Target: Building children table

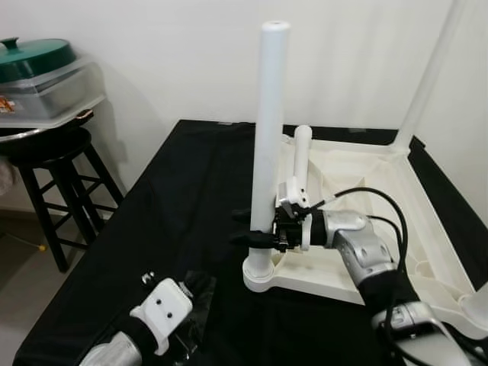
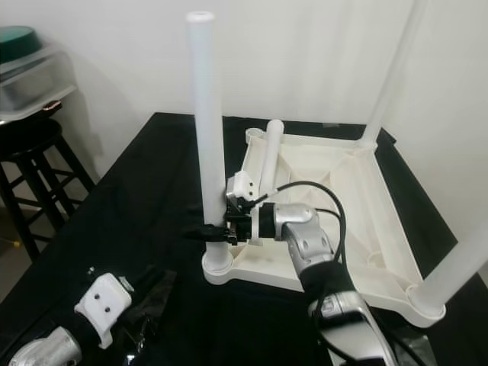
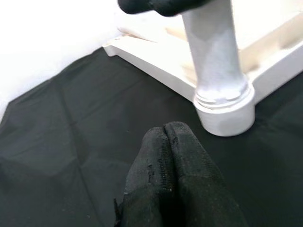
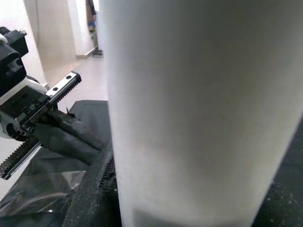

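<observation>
The right end effector [image 1: 254, 228] was clamped on the upright white table leg [image 1: 268, 137] seated in the overturned tabletop [image 1: 427, 229]; the left end effector [image 3: 166, 137] hovered nearby, fingers together.

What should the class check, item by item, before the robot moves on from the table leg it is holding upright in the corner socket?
1. Right gripper fingers clamped round the front leg: ok.
2. Leg upright: ok.
3. Leg seated in the corner socket: ok; fully tight: cannot tell.
4. Left gripper apart from the leg, over the black cloth: ok.
5. Upturned tabletop flat on the cloth: ok.
6. Short rear leg fixed: cannot tell.
</observation>
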Robot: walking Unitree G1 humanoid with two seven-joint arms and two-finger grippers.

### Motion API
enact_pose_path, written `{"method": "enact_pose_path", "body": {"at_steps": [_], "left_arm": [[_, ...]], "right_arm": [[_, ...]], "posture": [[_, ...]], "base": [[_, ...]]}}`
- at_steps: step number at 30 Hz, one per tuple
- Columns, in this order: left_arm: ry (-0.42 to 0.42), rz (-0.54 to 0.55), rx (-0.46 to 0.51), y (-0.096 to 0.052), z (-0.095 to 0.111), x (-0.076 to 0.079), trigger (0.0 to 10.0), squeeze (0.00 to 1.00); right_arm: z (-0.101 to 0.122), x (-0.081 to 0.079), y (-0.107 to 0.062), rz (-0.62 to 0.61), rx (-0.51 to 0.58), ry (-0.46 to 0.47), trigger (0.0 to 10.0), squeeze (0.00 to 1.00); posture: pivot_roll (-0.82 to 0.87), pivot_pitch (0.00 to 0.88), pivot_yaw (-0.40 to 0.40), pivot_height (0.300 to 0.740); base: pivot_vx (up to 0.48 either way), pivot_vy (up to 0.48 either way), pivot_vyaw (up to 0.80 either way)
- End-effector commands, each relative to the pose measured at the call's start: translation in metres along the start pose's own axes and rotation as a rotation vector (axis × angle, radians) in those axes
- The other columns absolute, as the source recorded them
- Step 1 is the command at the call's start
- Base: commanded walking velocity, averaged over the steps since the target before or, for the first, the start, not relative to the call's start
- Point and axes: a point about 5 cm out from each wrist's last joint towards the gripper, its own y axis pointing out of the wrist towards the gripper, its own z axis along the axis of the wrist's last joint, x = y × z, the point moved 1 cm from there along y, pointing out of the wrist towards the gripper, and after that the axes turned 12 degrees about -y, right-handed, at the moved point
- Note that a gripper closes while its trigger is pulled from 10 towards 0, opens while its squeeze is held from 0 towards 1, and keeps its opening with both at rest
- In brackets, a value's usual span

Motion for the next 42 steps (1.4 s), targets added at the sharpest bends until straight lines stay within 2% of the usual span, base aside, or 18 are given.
{"method": "enact_pose_path", "body": {"at_steps": [1,3,4,5,7,8,9,10,11,17,18,21,22,23,28,29,34,42], "left_arm": [[-0.009,0.011,-0.027,0.0,-0.007,0.001,10.0,0.0],[-0.014,-0.005,-0.056,0.0,-0.019,0.01,10.0,0.0],[-0.014,-0.005,-0.056,0.0,-0.019,0.01,10.0,0.0],[-0.064,0.005,-0.041,0.0,-0.015,0.014,10.0,0.0],[-0.096,-0.016,-0.036,0.0,-0.007,0.019,10.0,0.0],[-0.093,-0.034,-0.032,0.001,-0.005,0.021,10.0,0.0],[-0.093,-0.034,-0.032,0.001,-0.005,0.021,10.0,0.0],[-0.094,-0.039,-0.029,0.007,-0.004,0.019,10.0,0.0],[-0.081,-0.05,-0.024,0.011,-0.004,0.02,10.0,0.0],[0.019,-0.063,-0.052,0.026,-0.022,0.018,10.0,0.0],[0.009,-0.049,-0.046,0.03,-0.021,0.016,10.0,0.0],[0.008,-0.048,-0.035,0.035,-0.018,0.015,10.0,0.0],[0.013,-0.051,-0.026,0.042,-0.016,0.014,10.0,0.0],[0.026,-0.049,-0.032,0.044,-0.018,0.014,10.0,0.0],[0.032,-0.022,-0.04,0.049,-0.02,0.009,10.0,0.0],[0.035,-0.012,-0.042,0.051,-0.019,0.006,10.0,0.0],[0.064,-0.017,-0.056,0.053,-0.023,0.0,10.0,0.0],[0.066,-0.022,-0.068,0.056,-0.031,-0.002,10.0,0.0]], "right_arm": [[-0.014,-0.012,-0.003,-0.038,-0.044,0.013,0.0,0.0],[-0.035,-0.028,-0.006,-0.284,-0.098,0.049,0.0,0.0],[-0.035,-0.028,-0.006,-0.284,-0.098,0.049,0.0,0.0],[-0.04,-0.04,-0.006,-0.544,-0.098,0.094,0.0,0.0],[-0.056,-0.073,-0.025,-1.009,-0.292,0.208,0.0,0.0],[-0.059,-0.093,-0.026,-1.071,-0.37,0.198,0.0,0.0],[-0.059,-0.093,-0.026,-1.071,-0.37,0.198,0.0,0.0],[-0.062,-0.114,-0.01,-1.015,-0.404,0.207,0.0,0.0],[-0.062,-0.115,-0.001,-1.007,-0.383,0.229,0.0,0.0],[-0.069,-0.084,0.011,-1.049,-0.374,0.215,0.0,0.0],[-0.068,-0.075,0.009,-1.059,-0.384,0.213,10.0,0.0],[-0.062,-0.068,0.011,-1.043,-0.355,0.214,10.0,0.0],[-0.053,-0.061,0.016,-1.001,-0.313,0.204,10.0,0.82],[-0.052,-0.058,0.018,-0.967,-0.294,0.205,10.0,1.0],[-0.04,-0.047,0.023,-0.812,-0.235,0.169,10.0,1.0],[-0.034,-0.04,0.023,-0.735,-0.2,0.135,10.0,0.07],[-0.018,-0.028,0.018,-0.393,-0.131,-0.016,10.0,0.0],[-0.023,-0.003,-0.004,-0.251,-0.165,-0.006,10.0,0.0]], "posture": [[0.0,0.007,-0.025,0.74],[-0.02,0.0,-0.034,0.74],[-0.02,0.0,-0.034,0.74],[-0.03,0.003,-0.025,0.74],[-0.06,0.023,-0.01,0.74],[-0.07,0.038,0.0,0.74],[-0.07,0.038,0.0,0.74],[-0.09,0.024,0.017,0.74],[-0.09,0.021,0.016,0.74],[-0.08,0.0,0.015,0.74],[-0.07,0.0,0.0,0.74],[-0.06,0.0,-0.006,0.74],[-0.06,0.0,-0.013,0.74],[-0.06,0.0,-0.011,0.74],[-0.05,0.0,-0.014,0.74],[-0.04,0.0,-0.012,0.74],[-0.02,0.0,-0.004,0.74],[-0.01,0.0,-0.012,0.74]], "base": [[0.0,0.0,0.0],[0.0,0.0,0.0],[0.0,0.0,0.0],[0.0,0.0,0.0],[0.0,0.0,0.0],[0.0,0.0,0.0],[0.0,0.0,0.0],[0.0,0.0,0.0],[0.0,0.0,0.0],[0.0,0.0,0.0],[0.0,0.0,0.0],[0.0,0.0,0.0],[0.0,0.0,0.0],[0.0,0.0,0.0],[0.0,0.0,0.0],[0.0,0.0,0.0],[0.0,0.0,0.0],[0.0,0.0,0.0]]}}
